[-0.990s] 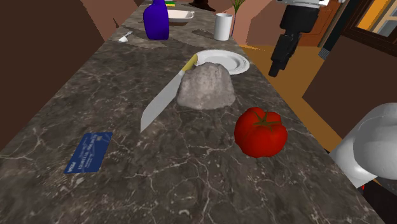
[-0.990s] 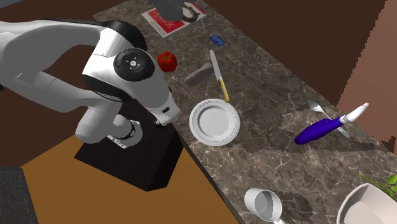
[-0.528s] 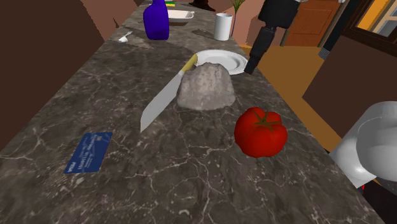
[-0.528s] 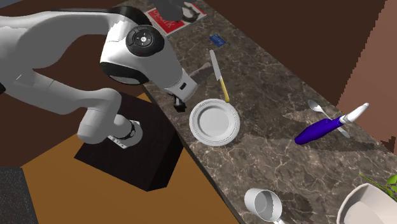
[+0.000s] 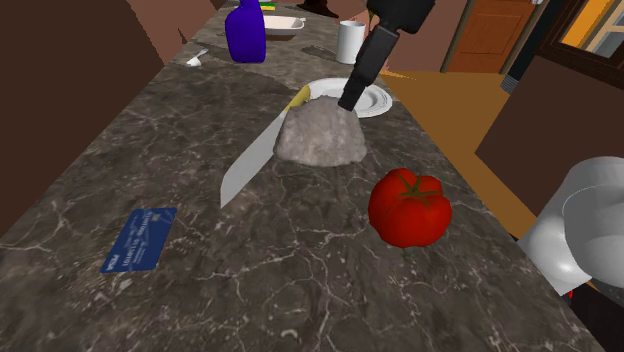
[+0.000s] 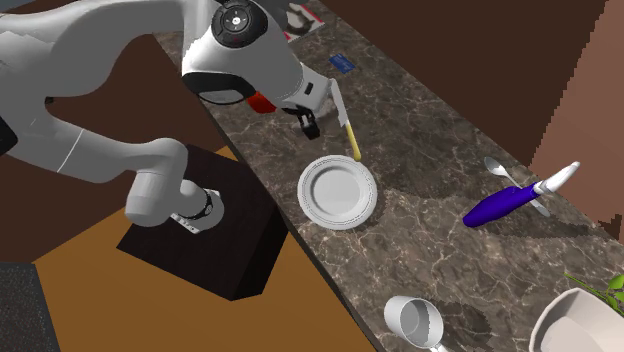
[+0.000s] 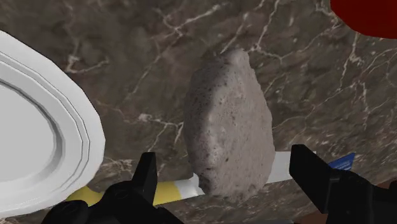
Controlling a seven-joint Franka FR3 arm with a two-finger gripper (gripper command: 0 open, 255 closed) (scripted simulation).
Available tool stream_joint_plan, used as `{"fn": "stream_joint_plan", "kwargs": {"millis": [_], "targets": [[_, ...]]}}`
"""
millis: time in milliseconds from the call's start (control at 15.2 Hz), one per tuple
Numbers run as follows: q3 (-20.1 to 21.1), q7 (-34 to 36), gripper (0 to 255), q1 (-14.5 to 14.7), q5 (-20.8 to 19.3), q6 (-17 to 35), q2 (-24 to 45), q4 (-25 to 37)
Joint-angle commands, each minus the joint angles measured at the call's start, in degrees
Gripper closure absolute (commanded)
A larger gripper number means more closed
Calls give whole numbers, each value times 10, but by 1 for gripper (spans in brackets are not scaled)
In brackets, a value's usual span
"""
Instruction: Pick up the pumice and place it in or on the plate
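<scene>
The word "VISA" can be read on the blue card. The blue card [image 5: 140, 238] lies on the dark stone counter [image 5: 120, 140], at about 8 o'clock in the shoulder view. It has tiny white marks in one corner that read "VISA", and faint lines across it that are too small to make out. In the second exterior view the same card sits at about 12 o'clock, and its marks are only pale specks there.
</scene>
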Motion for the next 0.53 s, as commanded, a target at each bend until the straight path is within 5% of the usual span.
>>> {"fn": "stream_joint_plan", "kwargs": {"millis": [0, 462], "targets": [[7, -20, 0, 16, 14, 27, 12, 11], [27, -31, 0, 26, 29, 86, 36, -10]]}}
